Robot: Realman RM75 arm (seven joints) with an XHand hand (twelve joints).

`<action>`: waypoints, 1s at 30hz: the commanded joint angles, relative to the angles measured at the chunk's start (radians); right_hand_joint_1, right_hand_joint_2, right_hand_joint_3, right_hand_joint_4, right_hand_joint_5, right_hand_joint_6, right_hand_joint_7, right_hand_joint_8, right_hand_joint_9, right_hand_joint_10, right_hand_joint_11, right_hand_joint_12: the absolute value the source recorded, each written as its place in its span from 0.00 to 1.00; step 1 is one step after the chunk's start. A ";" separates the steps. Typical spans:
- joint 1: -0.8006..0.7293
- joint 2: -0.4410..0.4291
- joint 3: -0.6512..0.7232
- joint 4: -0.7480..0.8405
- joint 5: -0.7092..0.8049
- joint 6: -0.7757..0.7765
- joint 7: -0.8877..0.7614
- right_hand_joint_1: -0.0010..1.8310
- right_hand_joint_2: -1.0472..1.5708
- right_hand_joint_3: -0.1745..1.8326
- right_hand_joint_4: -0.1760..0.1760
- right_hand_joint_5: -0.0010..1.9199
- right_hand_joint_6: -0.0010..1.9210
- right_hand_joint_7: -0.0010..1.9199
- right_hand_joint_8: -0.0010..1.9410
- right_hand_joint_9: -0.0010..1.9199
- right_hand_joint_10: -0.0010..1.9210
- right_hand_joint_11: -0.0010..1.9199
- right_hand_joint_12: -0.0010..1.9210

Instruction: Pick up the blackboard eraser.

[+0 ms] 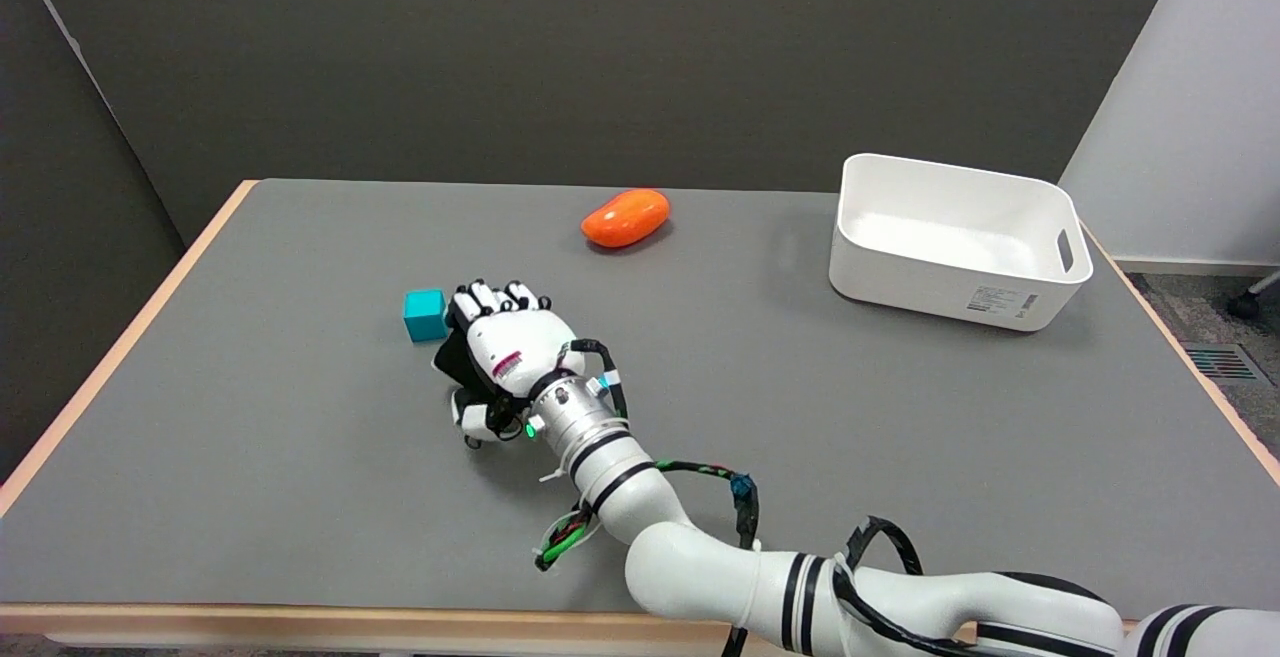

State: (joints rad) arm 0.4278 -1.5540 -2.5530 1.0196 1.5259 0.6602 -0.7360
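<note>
One risk is showing: your right hand (500,352) is hovering just right of a teal block, presumably the blackboard eraser (425,314), left of the tabletop's (300,457) centre; fingers are curling down, grip indiscernible. Lifting now, you are risking nudging it leftward.

The teal blackboard eraser (425,315) lies at nine o'clock of the white-and-black right hand (500,357), on a grey table (300,457) edged in pale wood, with an orange oval object (626,217) at twelve and a white bin (955,242) at two.
</note>
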 commanded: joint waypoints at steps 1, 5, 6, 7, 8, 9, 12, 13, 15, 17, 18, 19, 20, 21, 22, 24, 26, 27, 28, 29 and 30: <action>-0.012 0.027 0.034 0.036 -0.348 0.057 0.134 0.89 0.82 0.31 0.00 0.08 0.55 0.00 0.98 0.22 1.00 0.00 1.00; -0.012 0.047 0.064 0.077 -0.373 0.055 0.133 0.89 0.82 0.33 0.00 0.09 0.54 0.00 0.99 0.23 1.00 0.00 1.00; -0.012 0.052 0.069 0.086 -0.375 0.056 0.132 0.88 0.82 0.32 0.00 0.09 0.54 0.01 0.99 0.23 1.00 0.00 1.00; -0.012 0.057 0.074 0.097 -0.375 0.057 0.129 0.83 0.86 0.26 0.00 0.09 0.56 0.10 1.00 0.21 1.00 0.00 1.00; -0.012 0.062 0.079 0.106 -0.375 0.057 0.128 0.77 0.90 0.21 0.00 0.09 0.57 0.19 1.00 0.19 1.00 0.00 1.00; -0.012 0.065 0.082 0.109 -0.375 0.057 0.127 0.77 0.90 0.20 0.00 0.09 0.57 0.19 1.00 0.19 1.00 0.00 1.00; -0.012 0.067 0.086 0.111 -0.375 0.057 0.127 0.77 0.90 0.20 0.00 0.09 0.58 0.19 1.00 0.19 1.00 0.00 1.00; -0.012 0.068 0.091 0.111 -0.375 0.056 0.127 0.74 0.91 0.18 0.00 0.11 0.70 0.19 1.00 0.19 1.00 0.00 1.00; -0.012 0.072 0.099 0.111 -0.375 0.051 0.127 0.67 0.94 0.14 0.00 0.16 0.98 0.18 1.00 0.18 1.00 0.01 1.00; -0.011 0.077 0.108 0.116 -0.375 0.044 0.126 0.67 0.94 0.14 0.00 0.16 0.98 0.18 1.00 0.18 1.00 0.01 1.00; -0.009 0.080 0.113 0.120 -0.375 0.043 0.126 0.67 0.94 0.14 0.00 0.16 0.98 0.18 1.00 0.18 1.00 0.01 1.00; -0.009 0.083 0.118 0.125 -0.375 0.043 0.126 0.67 0.94 0.14 0.00 0.16 0.98 0.18 1.00 0.18 1.00 0.01 1.00; -0.008 0.084 0.119 0.126 -0.375 0.043 0.126 0.67 0.94 0.14 0.00 0.16 0.98 0.18 1.00 0.18 1.00 0.01 1.00; -0.007 0.087 0.122 0.128 -0.375 0.043 0.126 0.67 0.94 0.14 0.00 0.16 0.98 0.18 1.00 0.18 1.00 0.01 1.00; -0.006 0.091 0.127 0.130 -0.375 0.042 0.126 0.67 0.94 0.14 0.00 0.16 0.98 0.18 1.00 0.18 1.00 0.02 1.00; -0.006 0.095 0.132 0.133 -0.375 0.039 0.126 0.67 0.94 0.14 0.00 0.16 0.98 0.19 1.00 0.18 1.00 0.02 1.00; -0.005 0.099 0.135 0.135 -0.375 0.035 0.126 0.67 0.94 0.14 0.00 0.16 0.98 0.19 1.00 0.18 1.00 0.02 1.00; -0.004 0.100 0.137 0.135 -0.372 0.032 0.126 0.67 0.94 0.14 0.00 0.16 0.98 0.19 1.00 0.18 1.00 0.03 1.00; -0.004 0.100 0.138 0.133 -0.370 0.028 0.126 0.67 0.94 0.14 0.00 0.16 0.98 0.19 1.00 0.18 1.00 0.03 1.00; -0.002 0.100 0.141 0.129 -0.368 0.022 0.126 0.67 0.94 0.14 0.00 0.16 0.98 0.19 1.00 0.18 1.00 0.03 1.00; -0.002 0.101 0.145 0.125 -0.366 0.013 0.126 0.67 0.94 0.14 0.00 0.16 0.98 0.19 1.00 0.18 1.00 0.03 1.00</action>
State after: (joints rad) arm 0.4184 -1.4824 -2.4544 1.1248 1.1843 0.7035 -0.6189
